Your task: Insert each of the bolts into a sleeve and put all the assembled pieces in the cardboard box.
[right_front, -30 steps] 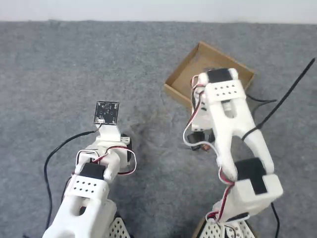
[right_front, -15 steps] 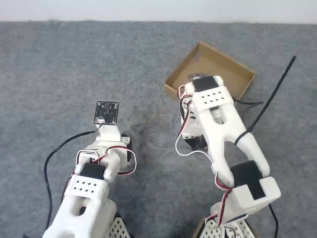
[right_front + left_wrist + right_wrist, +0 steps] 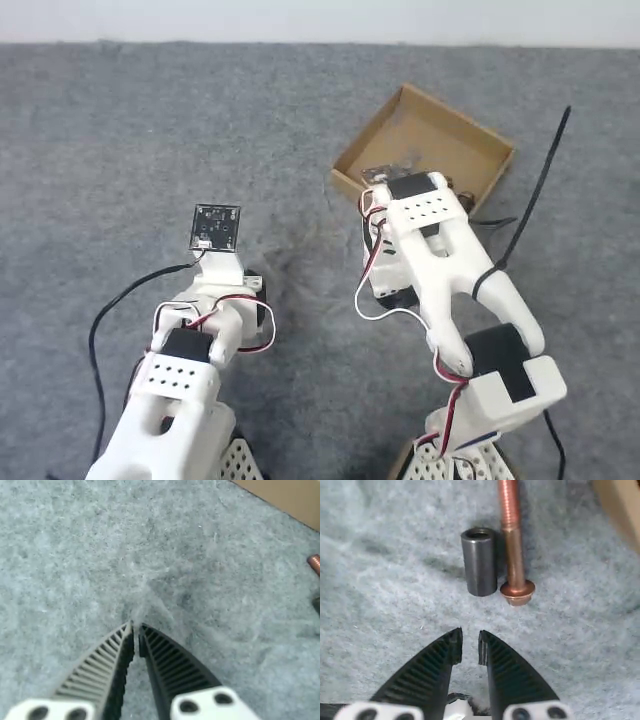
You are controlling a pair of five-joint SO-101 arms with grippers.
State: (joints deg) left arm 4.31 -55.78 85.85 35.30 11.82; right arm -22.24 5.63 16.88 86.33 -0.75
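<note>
1. My right claw point(image 3: 469, 647) hangs low over the grey fuzzy mat point(image 3: 380, 580). Its two black ribbed fingers are parted by only a narrow slit, and nothing sits between them.
2. Just ahead of its tips lies a short, dark grey metal tube, the sleeve point(image 3: 479, 561). It lies on its side with its open end facing away from the claw.
3. A long copper-coloured bolt with a flanged head point(image 3: 513, 540) lies right alongside the sleeve and parallel to it. I cannot tell whether the two touch.
4. The bolt's head is at the end nearer my claw, a little past the sleeve's near end. The bolt is outside the sleeve, not in it.
5. A corner of the shallow brown cardboard box point(image 3: 620, 505) stands near the bolt, on the side away from the sleeve.
6. In the high view my right arm point(image 3: 440, 260) stretches forward, with its wrist above the near wall of the box.
7. Small metal bits peek out beside that wrist, but I cannot make out what they are.
8. My left claw point(image 3: 136, 630) points down at bare mat. Its fingers are drawn together to a hairline gap and grip nothing.
9. From that claw, the box wall lies far ahead and the tip of the copper bolt sits well off to one side.
10. My left arm point(image 3: 185, 370) is folded back near its base, well apart from the box.
</note>
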